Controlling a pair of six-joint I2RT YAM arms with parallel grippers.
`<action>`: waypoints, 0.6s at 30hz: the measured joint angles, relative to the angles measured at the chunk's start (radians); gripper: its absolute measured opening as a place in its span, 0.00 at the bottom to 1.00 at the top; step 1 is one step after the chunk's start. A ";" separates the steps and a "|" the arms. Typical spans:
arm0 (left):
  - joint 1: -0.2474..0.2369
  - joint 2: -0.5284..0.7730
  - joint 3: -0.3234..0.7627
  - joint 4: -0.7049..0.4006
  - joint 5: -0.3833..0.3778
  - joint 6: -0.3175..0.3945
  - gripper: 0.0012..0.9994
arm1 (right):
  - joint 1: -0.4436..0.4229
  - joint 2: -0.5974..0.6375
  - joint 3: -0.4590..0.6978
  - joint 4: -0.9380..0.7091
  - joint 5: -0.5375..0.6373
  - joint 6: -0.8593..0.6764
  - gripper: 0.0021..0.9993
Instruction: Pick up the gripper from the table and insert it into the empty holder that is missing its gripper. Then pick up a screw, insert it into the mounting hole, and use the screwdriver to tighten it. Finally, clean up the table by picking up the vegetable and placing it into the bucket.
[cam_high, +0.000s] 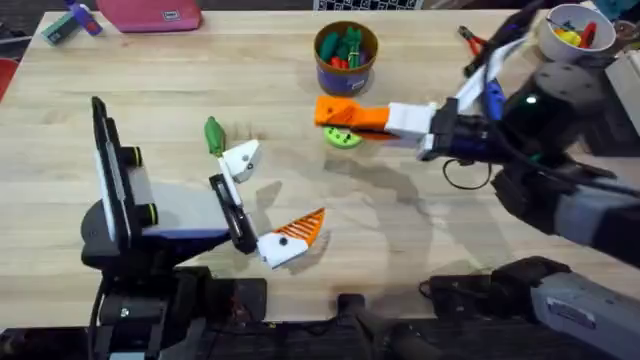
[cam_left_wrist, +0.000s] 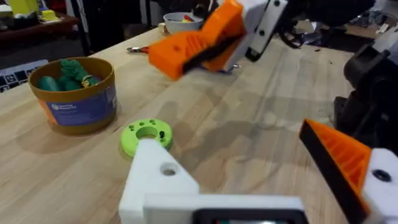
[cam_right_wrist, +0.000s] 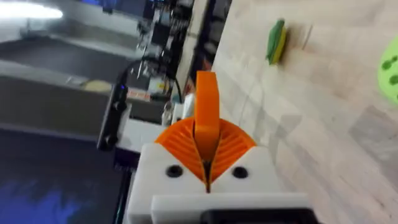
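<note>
Right wrist view: right claw (cam_right_wrist: 206, 163) pinches the gripper (cam_right_wrist: 206, 118) edge-on above the table (cam_high: 150, 60) – light, rigid, slick plastic wedge, best held across its flat sides – left claw (cam_high: 268, 205) open, its holder (cam_high: 241, 160) bare.

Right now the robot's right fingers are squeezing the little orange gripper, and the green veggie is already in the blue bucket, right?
Not quite. The right fingers do squeeze the orange gripper, but the overhead view shows the green vegetable lying on the table, left of the bucket, not in it.
</note>
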 joint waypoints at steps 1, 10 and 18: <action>0.000 0.000 0.000 0.000 0.000 0.000 0.99 | 0.000 0.031 0.000 0.021 -0.026 0.004 0.01; 0.000 0.000 0.000 0.000 0.000 0.000 0.99 | 0.000 0.305 0.016 0.187 -0.263 0.034 0.01; 0.000 0.000 0.000 0.000 0.000 0.000 0.99 | 0.013 0.443 0.137 0.189 -0.452 0.035 0.01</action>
